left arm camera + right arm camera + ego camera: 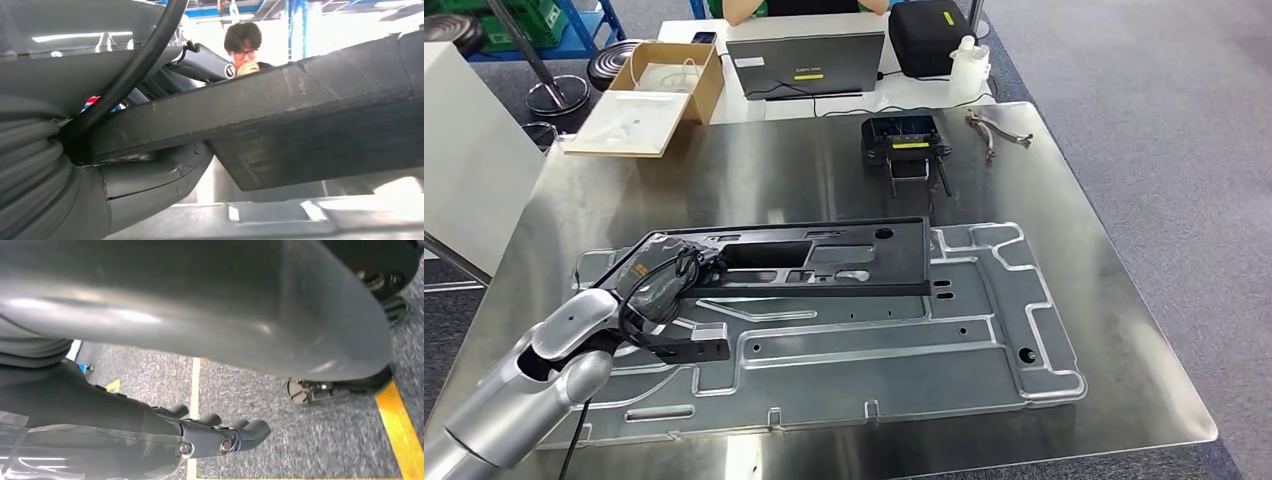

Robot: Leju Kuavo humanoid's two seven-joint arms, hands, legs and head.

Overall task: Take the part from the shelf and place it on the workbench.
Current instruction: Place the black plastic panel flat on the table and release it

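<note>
The part is a flat black frame (894,262) with cut-outs. It lies slanted across a large stamped silver plate (874,350) on the steel workbench (774,180). My left hand (667,287) grips the frame's left end. In the left wrist view the thick grey thumb (150,180) sits on one side of the frame (300,115) and the darker fingers (205,62) on the other. Whether the frame's far end touches the plate I cannot tell. My right hand (220,435) hangs over grey carpet with its fingers loosely bent, holding nothing.
At the bench's far edge stand a black device with a yellow label (906,142) and a metal tool (999,130). Behind it are a cardboard box (669,75), a laptop (809,62), a black case (929,35) and a white bottle (969,62). A person (243,45) sits there.
</note>
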